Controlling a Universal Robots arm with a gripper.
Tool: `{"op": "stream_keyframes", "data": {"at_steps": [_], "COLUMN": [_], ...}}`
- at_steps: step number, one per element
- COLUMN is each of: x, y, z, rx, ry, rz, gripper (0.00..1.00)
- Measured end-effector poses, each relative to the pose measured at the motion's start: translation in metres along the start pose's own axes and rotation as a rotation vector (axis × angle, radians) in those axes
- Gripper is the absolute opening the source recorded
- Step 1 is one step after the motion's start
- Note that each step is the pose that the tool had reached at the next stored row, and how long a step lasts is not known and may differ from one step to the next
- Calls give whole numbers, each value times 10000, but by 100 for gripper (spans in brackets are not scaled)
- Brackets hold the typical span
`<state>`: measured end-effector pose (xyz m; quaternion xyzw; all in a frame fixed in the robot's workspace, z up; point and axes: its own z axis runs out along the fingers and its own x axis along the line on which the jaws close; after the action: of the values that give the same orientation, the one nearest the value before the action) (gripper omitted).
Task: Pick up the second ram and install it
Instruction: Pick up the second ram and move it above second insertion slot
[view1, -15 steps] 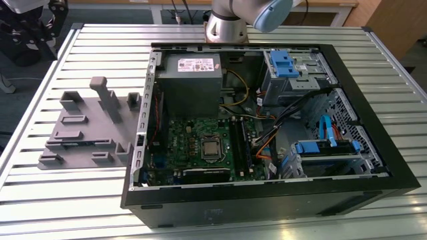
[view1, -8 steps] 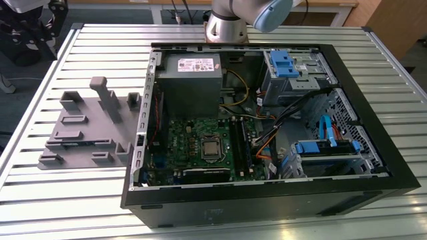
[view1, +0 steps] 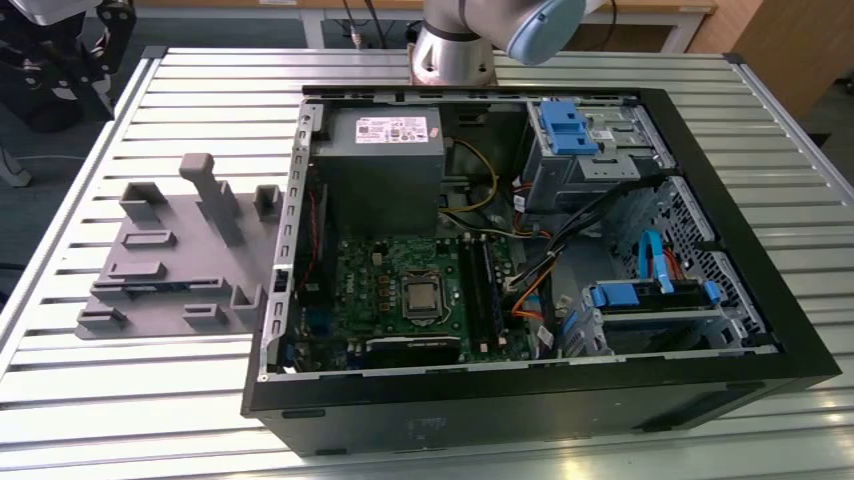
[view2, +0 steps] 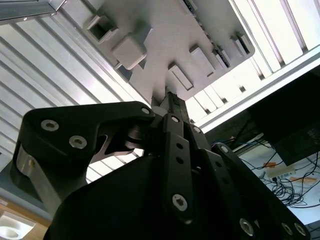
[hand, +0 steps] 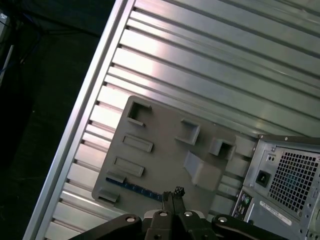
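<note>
The second ram (hand: 140, 190) lies on edge in a slot of the grey fixture block (hand: 165, 150), showing as a thin blue strip with dark marks. It also shows as a blue sliver (view1: 144, 289) near the front of the fixture (view1: 174, 250) at the exterior view's left. My gripper (hand: 173, 194) hangs well above the fixture, its tips in line with one end of the ram and apart from it. The fingers (view2: 171, 102) are shut together with nothing between them. The green motherboard (view1: 407, 290) with its long black slots (view1: 477, 290) lies inside the open computer case.
The open black computer case (view1: 747, 330) takes up the exterior view's right, with a grey power supply (view1: 380, 160), blue drive brackets (view1: 567, 125) and loose cables. Its rear panel (hand: 290, 175) stands beside the fixture. The slatted metal table (hand: 210, 60) ends at an edge (hand: 75, 130).
</note>
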<state>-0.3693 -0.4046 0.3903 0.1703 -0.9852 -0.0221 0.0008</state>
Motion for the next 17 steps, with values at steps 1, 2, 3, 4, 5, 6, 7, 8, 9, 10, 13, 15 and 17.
{"op": "stream_keyframes", "data": {"at_steps": [1,2,3,4,5,6,7,8,9,10,13,15,17], "x": [1,2,2,2,3,3,3,4,4,4,4,4,4], "y": [0,0,1,1,1,1,1,1,1,1,1,1,1], "z": [0,0,0,0,0,0,0,0,0,0,0,0,0], "rx": [0,0,-1,-1,-1,-1,-1,-1,-1,-1,-2,-2,-2], "ry": [0,1,1,3,4,5,6,6,8,9,12,13,16], "rz": [-18,-33,-50,-68,-87,-107,-126,-148,-170,-194,-265,-315,-361], "gripper": [11,11,11,11,11,11,11,11,11,11,11,11,11]}}
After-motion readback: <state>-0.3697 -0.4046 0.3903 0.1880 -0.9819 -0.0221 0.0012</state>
